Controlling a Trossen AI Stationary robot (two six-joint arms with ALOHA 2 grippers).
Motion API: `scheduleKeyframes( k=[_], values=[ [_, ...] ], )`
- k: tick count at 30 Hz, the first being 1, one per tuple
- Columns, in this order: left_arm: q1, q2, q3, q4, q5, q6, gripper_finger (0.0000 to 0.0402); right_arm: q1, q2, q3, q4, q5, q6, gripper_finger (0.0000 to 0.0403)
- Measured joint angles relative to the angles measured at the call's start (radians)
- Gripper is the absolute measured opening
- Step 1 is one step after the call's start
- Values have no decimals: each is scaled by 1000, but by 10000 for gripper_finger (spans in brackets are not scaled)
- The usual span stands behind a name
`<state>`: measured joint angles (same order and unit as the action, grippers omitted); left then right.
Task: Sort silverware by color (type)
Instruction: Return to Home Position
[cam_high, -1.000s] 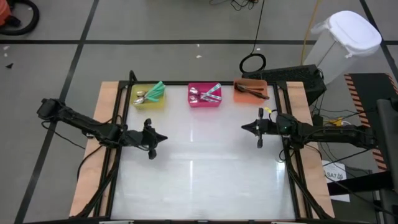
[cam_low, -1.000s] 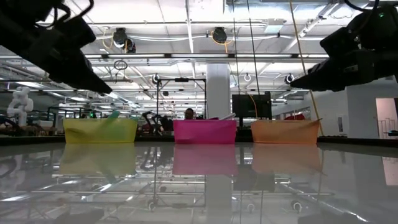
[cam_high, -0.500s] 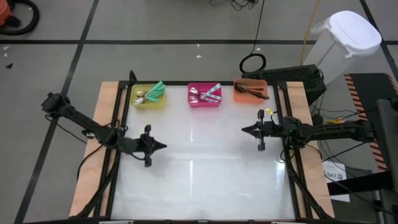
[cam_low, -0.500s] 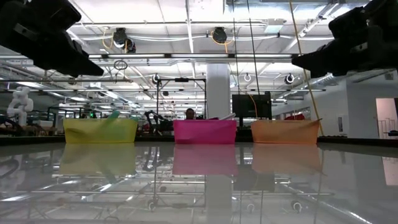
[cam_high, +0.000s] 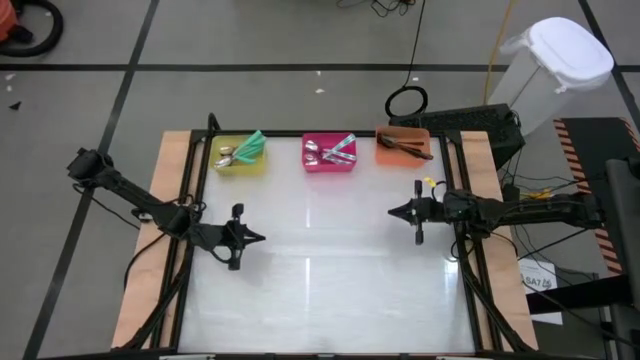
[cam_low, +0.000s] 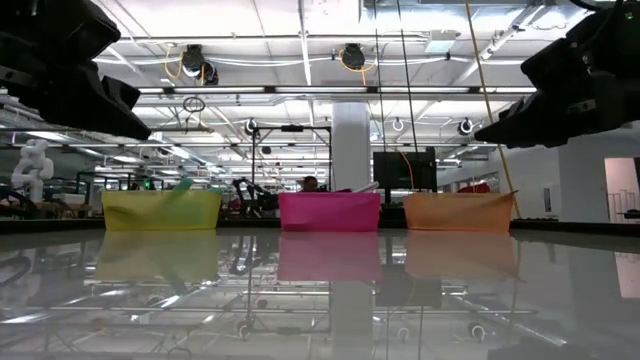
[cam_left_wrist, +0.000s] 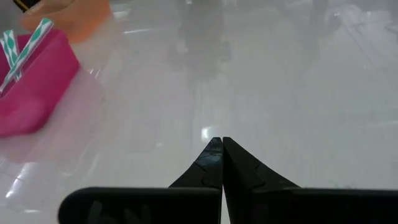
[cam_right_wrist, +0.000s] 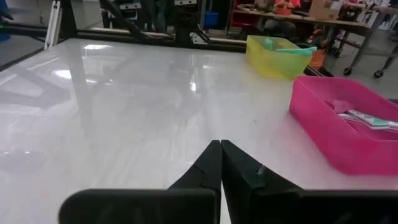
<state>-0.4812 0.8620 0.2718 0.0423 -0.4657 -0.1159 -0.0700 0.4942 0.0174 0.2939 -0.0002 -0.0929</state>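
Observation:
The silverware lies sorted in three bins along the table's far edge. Teal-handled spoons (cam_high: 250, 146) are in the yellow bin (cam_high: 240, 163), shiny silver ones (cam_high: 330, 151) in the pink bin (cam_high: 329, 166), and dark ones (cam_high: 405, 145) in the orange bin (cam_high: 403, 156). My left gripper (cam_high: 262, 237) hovers shut over the table's left part and holds nothing; its tips (cam_left_wrist: 222, 142) meet above the bare top. My right gripper (cam_high: 392, 210) hovers shut at the right, level, pointing toward the table's left edge (cam_right_wrist: 221, 144), also with nothing in it.
The white glossy tabletop (cam_high: 320, 260) lies between the two grippers. A white lidded trash can (cam_high: 555, 70) and cables stand off the table at the far right. Black frame rails (cam_high: 185, 250) run along the table's left and right sides.
My left gripper has swung a little toward the table's near edge and rolled slightly, staying shut and above the table. The spoons and bins have not moved.

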Motion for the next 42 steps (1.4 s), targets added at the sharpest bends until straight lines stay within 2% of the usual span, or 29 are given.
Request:
scheduleKeyframes(
  k=[8,21,26,31,42],
  values=[
    [4,-6,0,-18,25,51,0,0,-1,0,8,0,23,0],
    [176,-6,-1,39,247,187,0,0,-1,-1,42,-56,-47,0],
    [254,-6,-115,215,307,200,0,0,-1,0,45,-56,-50,0],
    [286,-6,-261,434,317,169,0,0,-1,-1,45,-56,-59,0],
    [286,-37,-264,403,318,237,0,0,-2,-1,24,-55,-65,0]
  ],
)
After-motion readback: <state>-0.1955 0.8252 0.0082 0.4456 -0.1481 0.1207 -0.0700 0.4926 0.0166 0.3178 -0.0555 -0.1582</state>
